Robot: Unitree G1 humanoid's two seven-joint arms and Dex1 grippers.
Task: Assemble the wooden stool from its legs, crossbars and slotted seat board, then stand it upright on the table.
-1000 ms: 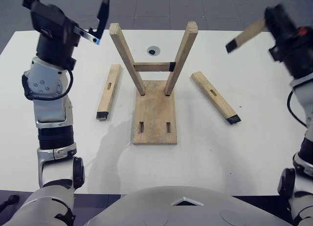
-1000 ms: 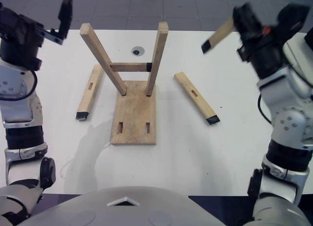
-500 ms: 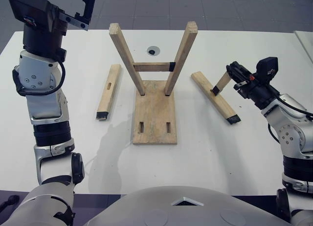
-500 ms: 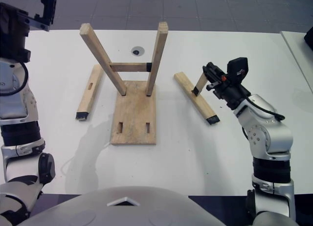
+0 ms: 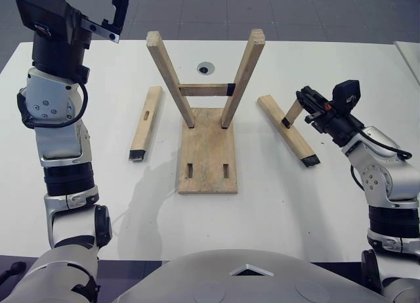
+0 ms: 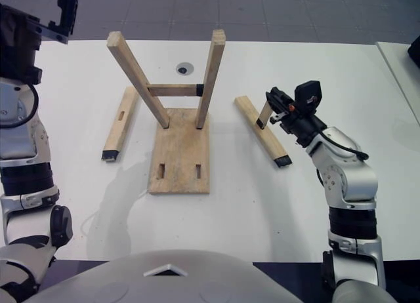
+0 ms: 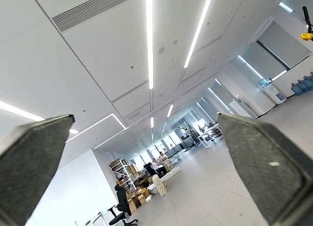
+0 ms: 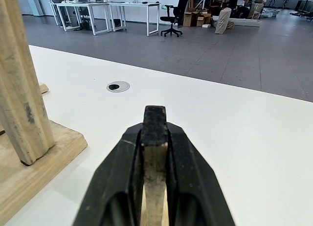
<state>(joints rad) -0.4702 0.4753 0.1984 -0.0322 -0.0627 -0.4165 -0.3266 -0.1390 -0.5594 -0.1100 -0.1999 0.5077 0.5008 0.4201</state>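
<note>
A slotted seat board (image 5: 207, 155) is laid flat at the middle of the white table (image 5: 315, 204). Two legs (image 5: 169, 77) (image 5: 243, 77) are stood in its far slots, splayed outward toward their tops and joined by a crossbar (image 5: 203, 90) with a black right end. The two near slots (image 5: 189, 170) are seen open. A loose leg (image 5: 146, 122) is laid flat on the table left of the board, and another loose leg (image 5: 286, 129) right of it, angled. A second crossbar (image 5: 293, 111) is clamped between the fingers of the right gripper (image 8: 155, 138) and held tilted, its black end lowered over the right loose leg; whether the two are touching cannot be told. The left gripper (image 7: 151, 157) is held high at the far left, turned up toward the ceiling, its fingers wide apart with nothing between them. A round hole (image 5: 205, 69) is set in the table beyond the standing legs.
</note>
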